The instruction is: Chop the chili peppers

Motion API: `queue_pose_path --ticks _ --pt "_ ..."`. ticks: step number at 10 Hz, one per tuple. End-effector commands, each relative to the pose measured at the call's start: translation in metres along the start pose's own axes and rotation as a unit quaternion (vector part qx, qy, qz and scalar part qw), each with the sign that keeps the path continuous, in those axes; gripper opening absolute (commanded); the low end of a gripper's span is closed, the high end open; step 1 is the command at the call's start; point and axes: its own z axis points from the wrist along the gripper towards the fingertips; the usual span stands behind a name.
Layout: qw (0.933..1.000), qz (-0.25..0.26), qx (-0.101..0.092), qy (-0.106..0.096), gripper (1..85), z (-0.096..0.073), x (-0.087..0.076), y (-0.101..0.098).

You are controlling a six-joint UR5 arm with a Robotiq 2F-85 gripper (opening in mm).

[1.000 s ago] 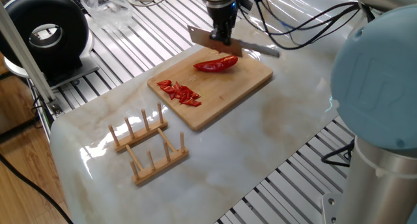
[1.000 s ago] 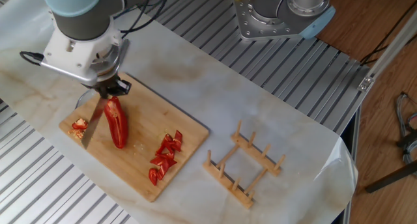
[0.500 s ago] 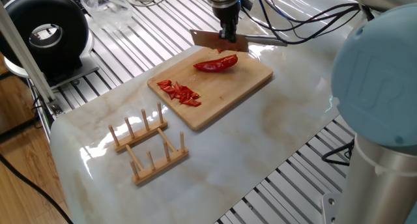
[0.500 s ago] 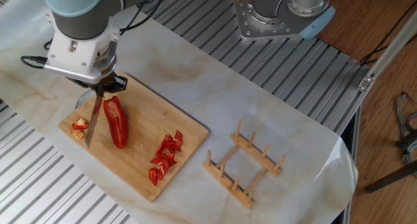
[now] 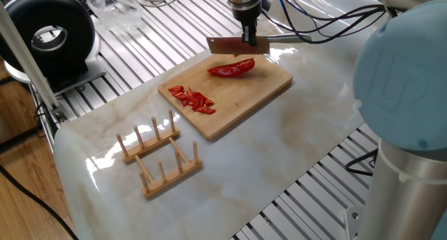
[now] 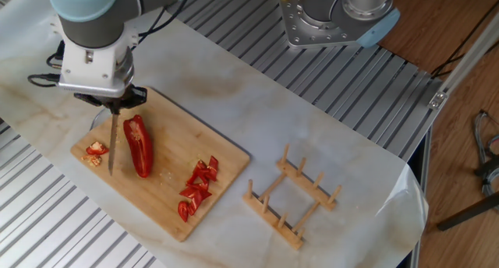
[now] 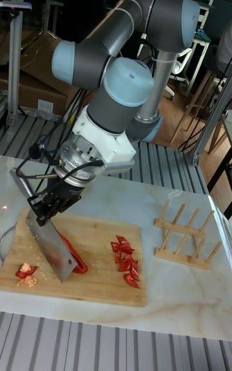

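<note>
Bamboo cutting board [image 6: 164,171] keeps the long red chili pepper half [image 6: 139,147] flat. My gripper [image 6: 111,106] clamps the steel cleaver [image 7: 51,247] blade-down beside it, poised to slice; cut red bits [image 6: 196,188] lie apart.

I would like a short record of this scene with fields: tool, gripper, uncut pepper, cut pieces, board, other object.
tool: cleaver, blade raised above the board
gripper: gripper shut on the cleaver
uncut pepper: long red chili half lying beside the blade
cut pieces: red slices near one end of the board, small scraps at the other
board: bamboo cutting board
other object: wooden rack beside the board
</note>
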Motion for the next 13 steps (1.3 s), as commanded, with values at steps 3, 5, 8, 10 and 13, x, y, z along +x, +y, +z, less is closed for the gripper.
queue_pose_path --ticks 3,5,8,10,13 --pt "0.9949 -0.086 -0.036 -0.039 1.3 0.01 -0.013 0.014" --pt "0.9939 -0.084 -0.053 -0.048 1.3 0.008 -0.016 0.023" --pt "0.9924 -0.085 -0.069 -0.057 1.3 0.006 -0.02 0.033" --pt "0.9913 -0.083 -0.081 -0.063 1.3 0.003 -0.024 0.039" --pt "0.9877 -0.089 -0.098 -0.083 1.3 -0.002 -0.035 0.05"
